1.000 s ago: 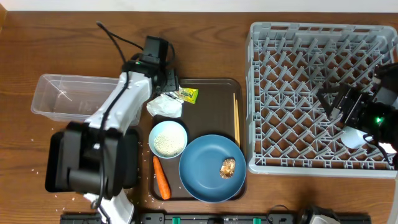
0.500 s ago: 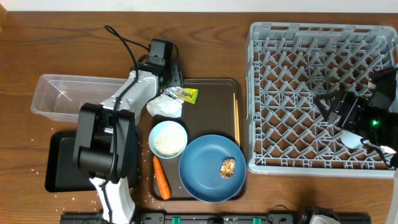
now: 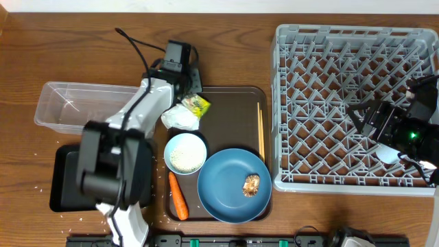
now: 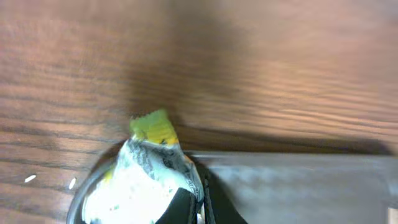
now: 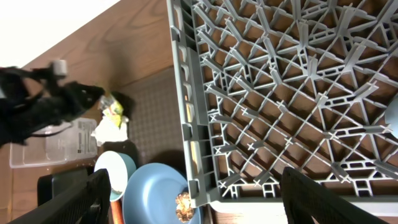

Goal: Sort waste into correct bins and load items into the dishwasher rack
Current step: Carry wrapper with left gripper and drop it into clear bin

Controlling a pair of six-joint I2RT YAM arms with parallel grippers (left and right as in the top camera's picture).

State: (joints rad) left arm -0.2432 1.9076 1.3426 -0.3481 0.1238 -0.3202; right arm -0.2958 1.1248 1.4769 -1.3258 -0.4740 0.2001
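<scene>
**Item 1, left gripper**: upper centre-left of the overhead view, at the top left corner of the brown serving tray. Jaws together, clamped on the yellow-green wrapper. The wrapper sits just above the crumpled white napkin; whether it has cleared the tray cannot be told.

**Item 2, right gripper**: right side, over the grey dishwasher rack. Jaws apart, holding nothing.

**Item 3, bins:** clear tub at left, nothing seen inside. Black tray at lower left, largely hidden by the left arm.

**Item 4, waste outstanding:** napkin, carrot, brown food lump on the blue plate, and loose rice grains on the tabletop.

**Item 5, dishes outstanding:** plate, white bowl holding rice, and chopsticks, all on the serving tray.

**Item 6, rack contents:** 1 pale object low on the right, half hidden by the right arm; identity uncertain.

**Status, as judged:** early. 1 piece of waste is gripped, none is binned, and loading has barely begun.
</scene>
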